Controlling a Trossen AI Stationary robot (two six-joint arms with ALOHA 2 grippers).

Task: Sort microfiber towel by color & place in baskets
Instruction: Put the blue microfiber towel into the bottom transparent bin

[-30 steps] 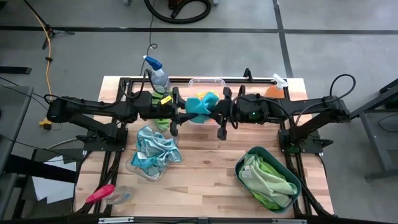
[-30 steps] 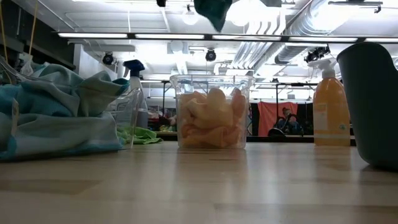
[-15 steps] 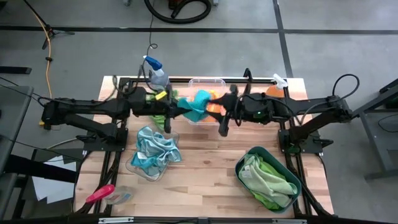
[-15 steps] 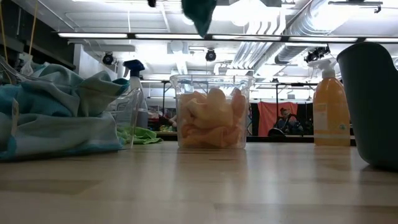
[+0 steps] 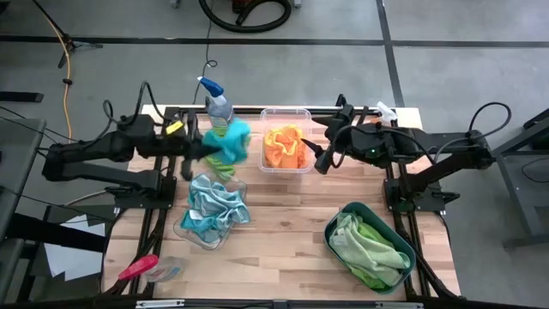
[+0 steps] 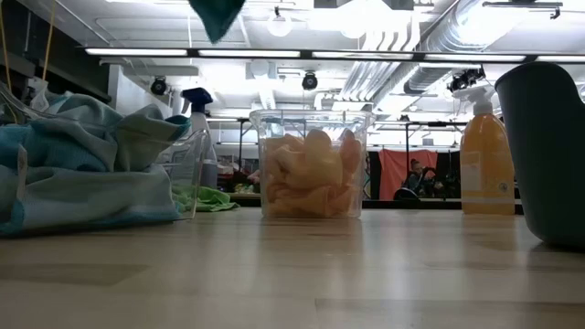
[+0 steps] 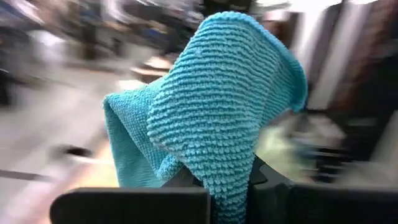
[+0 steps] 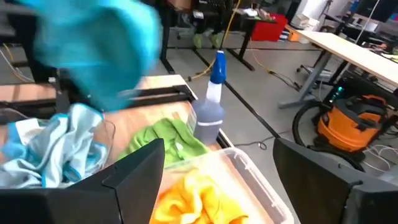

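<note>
Presently, the left gripper [image 5: 199, 151] is pinching a blue towel [image 5: 228, 142] and holding it in the air near the far edge of the tabletop [image 5: 283, 227], beside the spray bottle [image 5: 218, 105]. The cloth is draping over the pressed-together fingers, as the left wrist view confirms. The right gripper [image 5: 322, 160] is standing spread and empty at the right side of the clear tub [image 5: 286, 151], which is holding the orange towels [image 5: 286, 147]. The shallow dish [image 5: 190, 230], already carrying blue cloths [image 5: 213, 206], is sitting toward the near left corner; the teal basin [image 5: 369, 243] is holding green ones. In my judgement, the sound course is carrying the towel fully over the dish before releasing, so no corner is trailing over the rim.
</note>
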